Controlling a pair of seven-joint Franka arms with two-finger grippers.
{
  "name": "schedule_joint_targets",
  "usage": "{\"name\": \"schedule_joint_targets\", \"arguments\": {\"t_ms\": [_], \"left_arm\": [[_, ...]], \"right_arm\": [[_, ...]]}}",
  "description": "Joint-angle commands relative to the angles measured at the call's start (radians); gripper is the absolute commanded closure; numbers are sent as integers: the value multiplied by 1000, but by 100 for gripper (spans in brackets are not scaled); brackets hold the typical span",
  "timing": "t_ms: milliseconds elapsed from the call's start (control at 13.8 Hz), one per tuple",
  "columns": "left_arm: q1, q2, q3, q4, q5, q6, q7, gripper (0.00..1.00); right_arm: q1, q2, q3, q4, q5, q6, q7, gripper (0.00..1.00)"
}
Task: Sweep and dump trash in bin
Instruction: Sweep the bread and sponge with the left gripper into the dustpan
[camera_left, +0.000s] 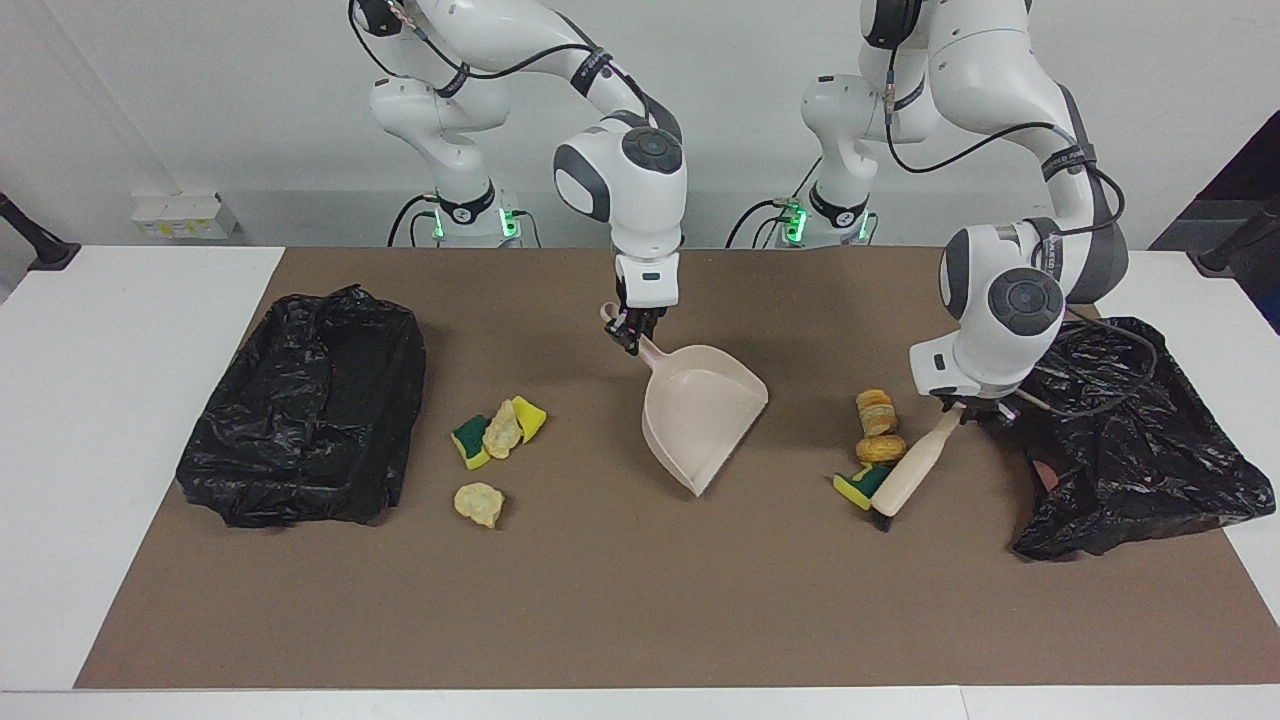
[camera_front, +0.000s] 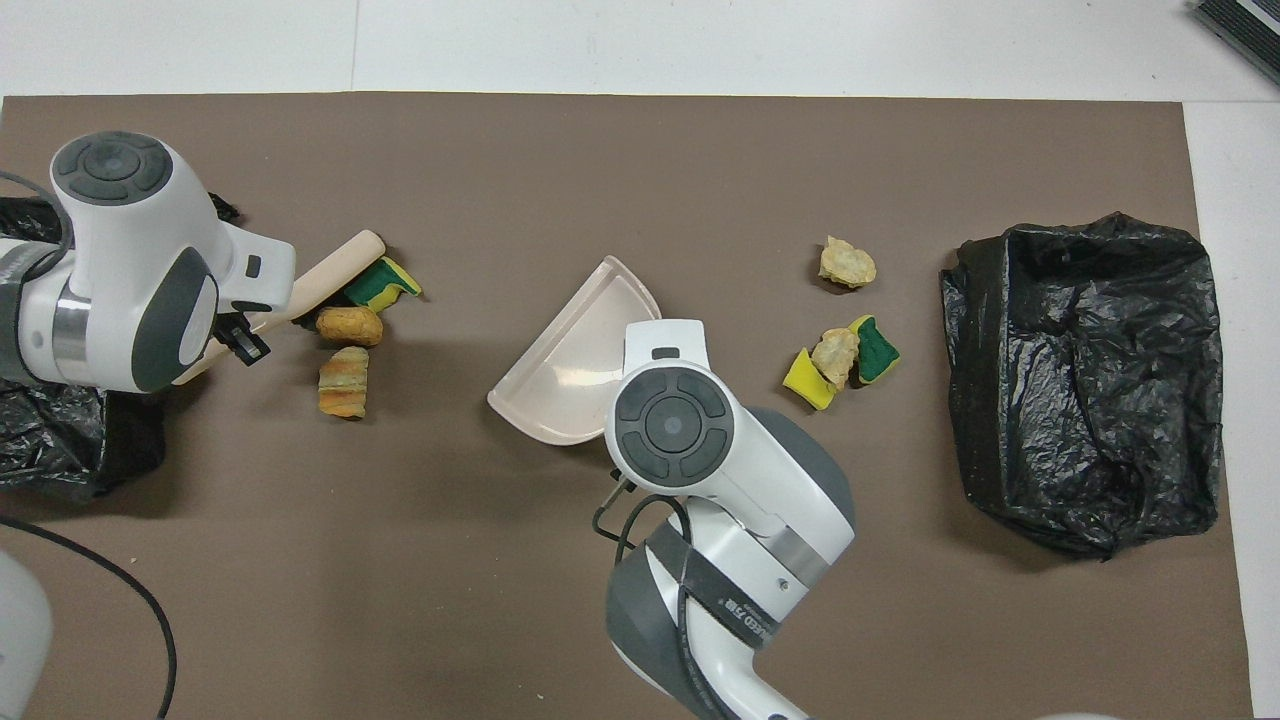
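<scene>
My right gripper (camera_left: 632, 335) is shut on the handle of the beige dustpan (camera_left: 700, 420), which hangs tilted over the middle of the mat (camera_front: 575, 370), mouth turned toward the left arm's end. My left gripper (camera_left: 968, 410) is shut on the wooden brush (camera_left: 910, 470), whose head presses a yellow-green sponge piece (camera_left: 858, 487) against a tan lump (camera_left: 880, 448); a second lump (camera_left: 875, 410) lies just nearer the robots. More trash (camera_left: 498, 430) and two lumps lie toward the black-bagged bin (camera_left: 310, 420). In the overhead view the right wrist hides its fingers.
A second crumpled black bag (camera_left: 1130, 440) lies at the left arm's end of the table, right beside the left wrist. The brown mat (camera_left: 640, 620) covers the table's middle, with white tabletop at both ends.
</scene>
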Motion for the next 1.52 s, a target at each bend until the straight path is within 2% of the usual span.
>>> {"name": "schedule_joint_targets", "arguments": {"t_ms": [0, 289, 505, 578, 794, 1083, 1300, 1444], "left_arm": [[-19, -59, -32, -50, -28, -51, -76, 100], [-17, -119, -37, -58, -28, -71, -141, 100], [24, -139, -37, -69, -29, -55, -357, 100], [39, -144, -37, -89, -32, -25, -383, 100], [69, -202, -34, -240, -34, 134, -454, 100], [21, -151, -40, -268, -106, 196, -552, 100], [-51, -182, -57, -322, -144, 186, -551, 100], [-77, -206, -109, -352, -178, 170, -541, 100]], "right_arm": [[-8, -19, 4, -47, 31, 37, -136, 100], [-2, 36, 4, -55, 23, 114, -152, 100], [-7, 38, 5, -62, 48, 74, -192, 100], [-7, 38, 5, -59, 51, 73, -197, 100], [-7, 38, 4, -65, 49, 70, -256, 100], [-7, 44, 2, -84, 34, 85, -275, 100], [-5, 56, 1, -85, 25, 82, -287, 100], [-5, 56, 1, -85, 22, 80, -286, 100]]}}
